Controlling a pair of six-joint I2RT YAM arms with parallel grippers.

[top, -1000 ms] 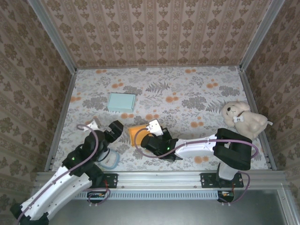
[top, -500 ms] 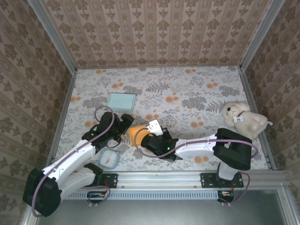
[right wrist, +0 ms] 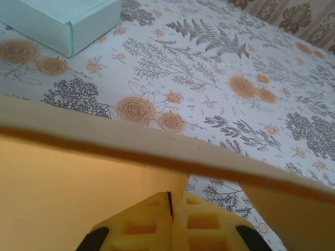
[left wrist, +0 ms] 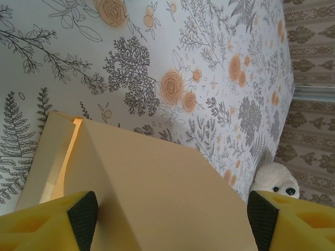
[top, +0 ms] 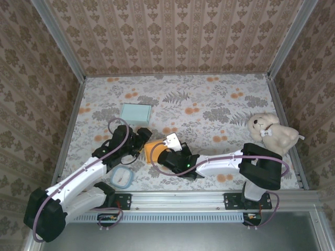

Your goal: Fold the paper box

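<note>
Both arms reach in low over the table (top: 209,104) from the near edge and meet at the paper box (top: 152,147), which sits near the front, a bit left of the middle. A blue ring (top: 121,177) lies just in front of it. The left arm bends in from the left. The left gripper (left wrist: 172,225) has its fingers wide apart, one on each side of the box. The right arm lies flat, pointing left. The right gripper (right wrist: 170,204) is pinched tight on a thin wall of the box. Its camera shows the orange inside. Farther back lies a light blue box (top: 135,113). A teddy bear (top: 272,133) sits far right.
</note>
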